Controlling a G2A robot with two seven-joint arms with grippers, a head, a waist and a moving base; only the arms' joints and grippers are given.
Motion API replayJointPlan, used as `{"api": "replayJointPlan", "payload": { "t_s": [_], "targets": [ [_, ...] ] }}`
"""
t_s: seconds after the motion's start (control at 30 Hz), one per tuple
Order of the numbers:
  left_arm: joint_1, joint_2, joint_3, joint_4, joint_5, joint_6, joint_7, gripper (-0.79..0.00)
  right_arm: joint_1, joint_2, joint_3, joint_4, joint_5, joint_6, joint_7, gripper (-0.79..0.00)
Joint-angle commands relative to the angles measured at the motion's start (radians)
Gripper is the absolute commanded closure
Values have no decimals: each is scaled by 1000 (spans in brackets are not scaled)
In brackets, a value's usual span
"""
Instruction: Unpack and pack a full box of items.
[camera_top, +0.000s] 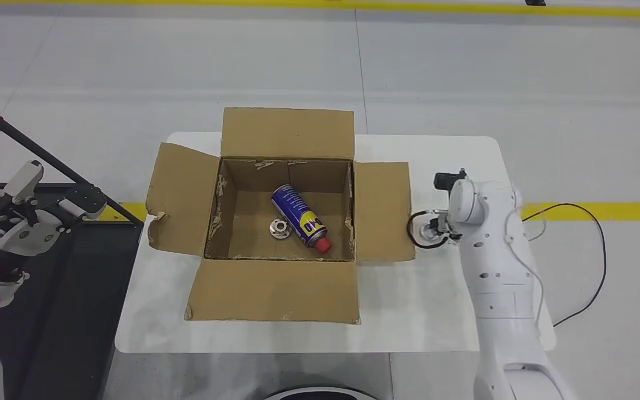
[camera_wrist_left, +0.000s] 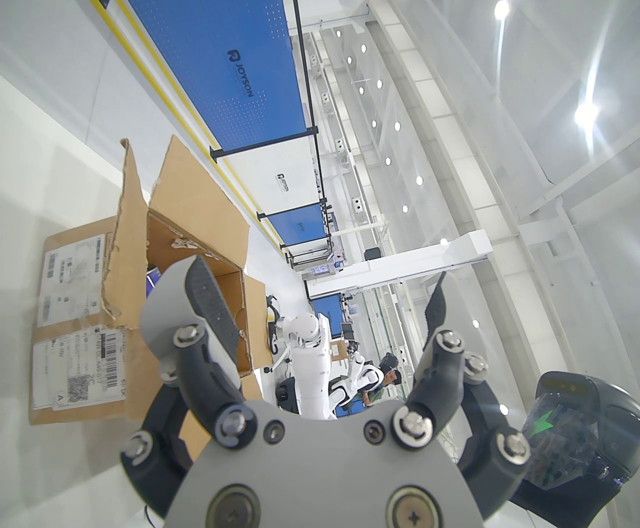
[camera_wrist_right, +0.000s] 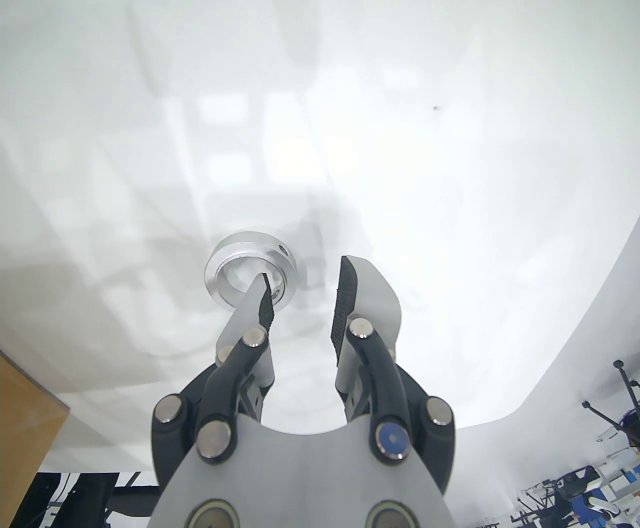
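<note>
1. Box (camera_top: 275, 290) of brown cardboard sits in the middle of the white table (camera_top: 160, 310), with all four flaps folded outward and its top open.
2. Inside it we see a blue spray can (camera_top: 299, 218) with a red cap lying on its side on the floor of the box. A small round metal part (camera_top: 279, 230) lies just beside the can.
3. On the table just beyond the box's right flap, we find the right pincer (camera_top: 425, 230) held low over the surface.
4. From the right wrist view, the right pincer (camera_wrist_right: 304, 272) has its jaws a little apart with nothing between them. A silver metal ring (camera_wrist_right: 250, 240) lies flat on the table, and one fingertip (camera_wrist_right: 262, 295) overlaps its near rim. We cannot tell whether that tip touches the ring.
5. The left pincer (camera_wrist_left: 320, 272) is spread wide and holds nothing. It points past the side of the box (camera_wrist_left: 80, 320), where white shipping labels show on the outer wall.
</note>
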Motion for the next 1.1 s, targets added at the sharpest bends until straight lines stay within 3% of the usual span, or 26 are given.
{"api": "replayJointPlan", "payload": {
  "t_s": [0.0, 0.77, 0.83, 0.9, 1.07],
  "targets": [
    [0, 0, 0, 0, 0, 0, 0, -785, -5, 3, 5, -3, 9, -2, 0, -280],
    [0, 0, 0, 0, 0, 0, 0, -785, -22, 53, -28, 4, 148, 29, 0, -139],
    [0, 0, 0, 0, 0, 0, 0, -785, -16, 58, -36, 12, 159, 36, 0, -111],
    [0, 0, 0, 0, 0, 0, 0, -785, -12, 63, -45, 17, 166, 41, 0, 0],
    [0, 0, 0, 0, 0, 0, 0, -785, -4, 79, -59, 4, 182, 60, 0, 0]
  ]
}}
